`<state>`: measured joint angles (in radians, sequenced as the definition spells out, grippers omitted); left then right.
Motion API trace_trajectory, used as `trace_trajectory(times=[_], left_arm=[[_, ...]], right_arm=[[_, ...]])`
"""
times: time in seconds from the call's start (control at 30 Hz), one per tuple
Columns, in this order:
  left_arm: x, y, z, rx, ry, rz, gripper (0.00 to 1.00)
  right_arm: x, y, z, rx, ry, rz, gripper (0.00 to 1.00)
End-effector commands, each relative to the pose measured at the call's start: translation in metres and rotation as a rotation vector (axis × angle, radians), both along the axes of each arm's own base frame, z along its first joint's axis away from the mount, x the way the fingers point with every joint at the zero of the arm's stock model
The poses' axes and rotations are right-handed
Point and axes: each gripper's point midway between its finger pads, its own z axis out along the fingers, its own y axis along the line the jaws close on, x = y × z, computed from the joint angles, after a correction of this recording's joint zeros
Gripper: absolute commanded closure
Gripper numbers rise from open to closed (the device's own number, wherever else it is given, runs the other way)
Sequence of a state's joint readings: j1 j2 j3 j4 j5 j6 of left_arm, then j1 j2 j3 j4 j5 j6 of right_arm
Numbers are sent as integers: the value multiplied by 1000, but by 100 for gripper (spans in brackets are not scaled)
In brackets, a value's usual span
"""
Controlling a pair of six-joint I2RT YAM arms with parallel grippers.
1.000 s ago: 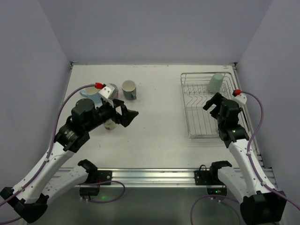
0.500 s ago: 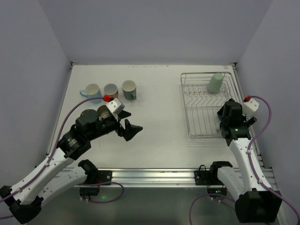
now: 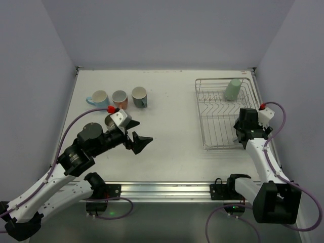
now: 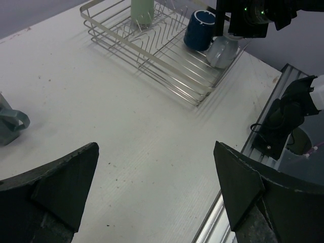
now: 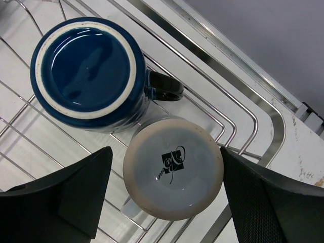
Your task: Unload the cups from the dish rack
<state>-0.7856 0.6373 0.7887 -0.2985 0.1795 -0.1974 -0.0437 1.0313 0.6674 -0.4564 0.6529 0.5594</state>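
We are sitting about halfway: at least three cups (image 3: 119,97) are standing at upper left of the top view, three are resting in the dish rack (image 3: 212,132) at right, our right gripper (image 5: 166,152) spread around the pale upturned cup (image 5: 172,187), left gripper (image 4: 154,149) gaping empty.

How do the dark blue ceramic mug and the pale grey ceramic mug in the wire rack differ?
Base: the dark blue ceramic mug has a plain glossy base with a cream ring; the pale grey ceramic mug carries a black logo on its base.
Position: the grey mug sits between the spread fingers of the right gripper; the blue mug lies outside them.
Both stand upside down, side by side, in the silver wire dish rack.
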Motion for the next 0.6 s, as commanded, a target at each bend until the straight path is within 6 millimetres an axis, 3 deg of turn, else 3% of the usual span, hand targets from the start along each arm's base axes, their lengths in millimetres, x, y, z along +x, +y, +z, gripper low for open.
trace_trajectory(times=[0.0, 0.2, 0.37, 0.57], left_arm=[[2, 1, 3, 1, -27, 10, 0], [4, 2, 2, 6, -28, 22, 0], [6, 0, -3, 20, -15, 25, 0], [12, -4, -12, 44, 9, 30, 0]], right_arm=[[6, 0, 3, 24, -23, -11, 13], [8, 7, -2, 55, 8, 20, 14], [8, 6, 20, 41, -59, 25, 54], [11, 15, 55, 62, -194, 77, 79]])
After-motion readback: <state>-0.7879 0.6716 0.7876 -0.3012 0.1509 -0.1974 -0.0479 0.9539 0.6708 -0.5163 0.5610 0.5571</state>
